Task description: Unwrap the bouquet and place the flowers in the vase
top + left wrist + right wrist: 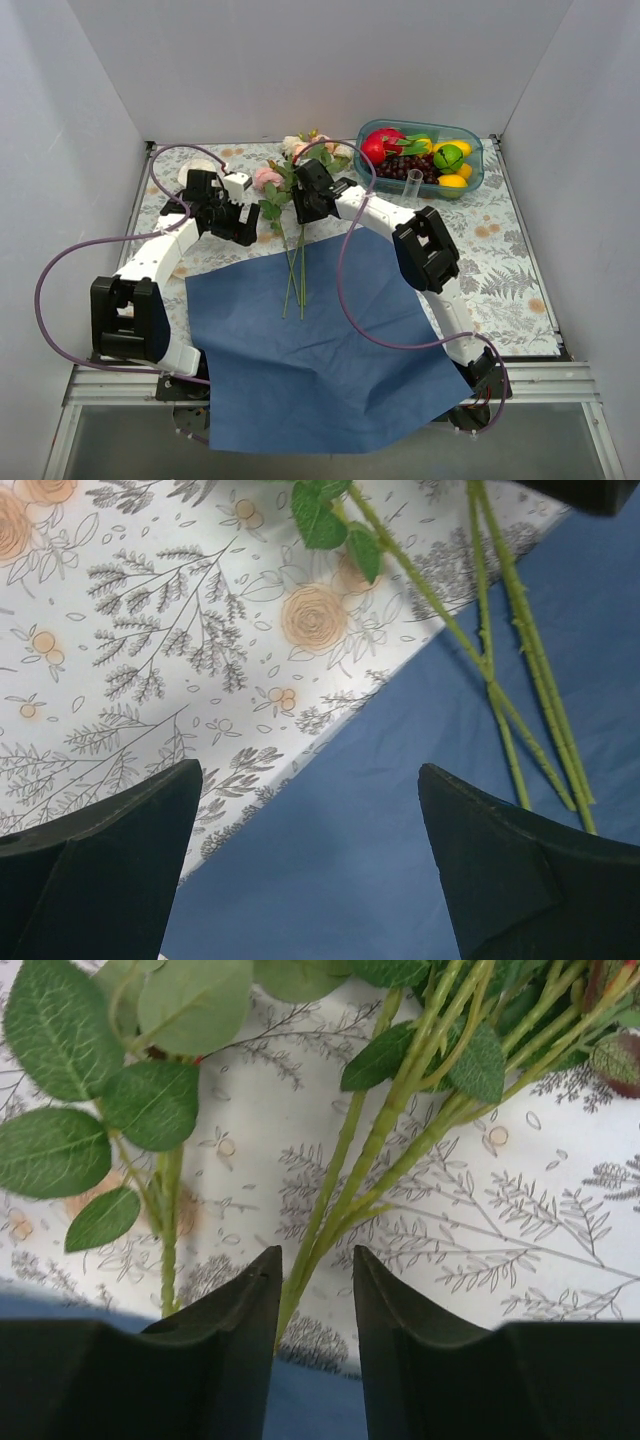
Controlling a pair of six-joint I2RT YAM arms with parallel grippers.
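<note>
Flowers (296,222) lie unwrapped at centre, stems on the paper (320,360) — right gripper (315,1260) straddles the stems.
Its jaws stand a narrow gap apart, seemingly to lift; whether they pinch I cannot tell. Left gripper (310,770) gapes wide, empty, over the paper's far-left edge. Vase (412,184) stands well right by the tray (475,170) — room to swing there.

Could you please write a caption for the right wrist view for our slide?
Right end effector straddles green stems of the flowers above a floral tablecloth, beside blue wrapping paper.
</note>
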